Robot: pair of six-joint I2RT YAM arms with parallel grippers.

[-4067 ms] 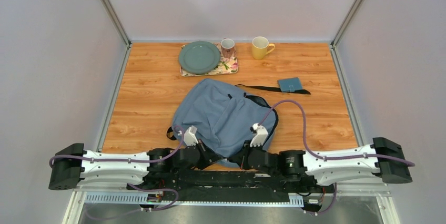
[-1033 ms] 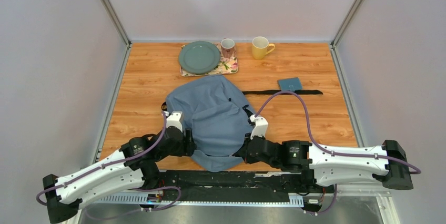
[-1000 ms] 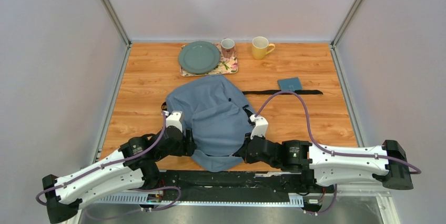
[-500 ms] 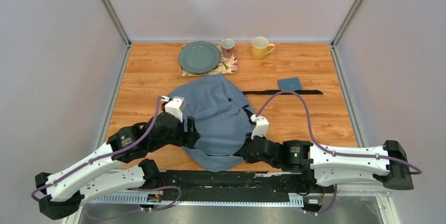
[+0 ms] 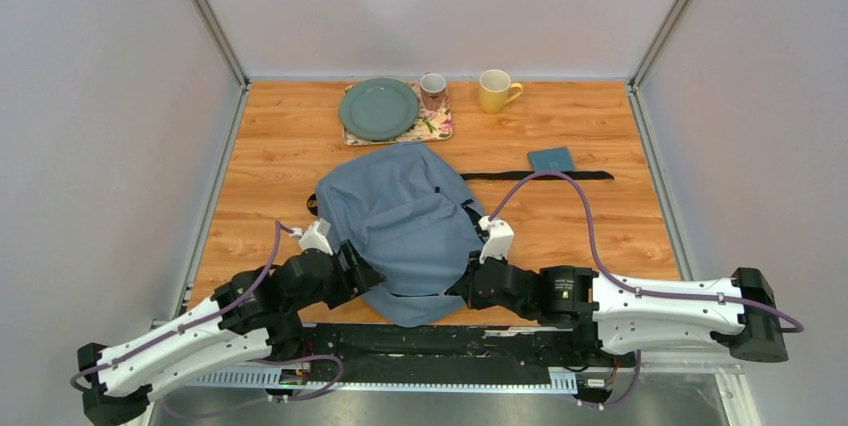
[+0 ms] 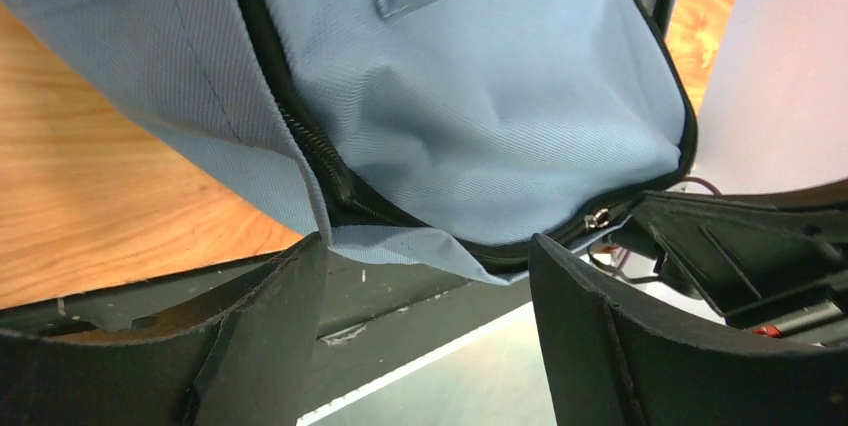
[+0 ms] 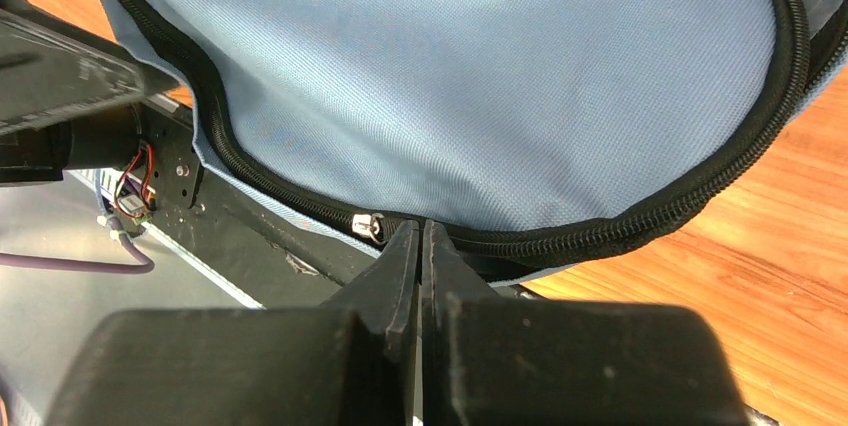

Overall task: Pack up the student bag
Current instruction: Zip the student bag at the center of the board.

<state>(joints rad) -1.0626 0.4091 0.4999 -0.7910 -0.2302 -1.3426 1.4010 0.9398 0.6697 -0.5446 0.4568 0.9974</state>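
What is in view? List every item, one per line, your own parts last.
student bag: one, grey-blue, table centre, near edge past the table's front
tray: one, floral, far edge
plate: one, grey-green, on the tray
patterned mug: one, pinkish, on the tray beside the plate
yellow mug: one, yellow, right of the tray
case: one, teal, right of the bag
strap: one, black, flat beside the case
table: one, wood
left hand: one, black, open, bag's near-left edge
right hand: one, black, shut, at the bag's zipper edge

Plate [image 5: 378,108] and cup [image 5: 432,91] on tray [image 5: 437,130] — yellow mug [image 5: 493,91], teal case [image 5: 552,160] apart.
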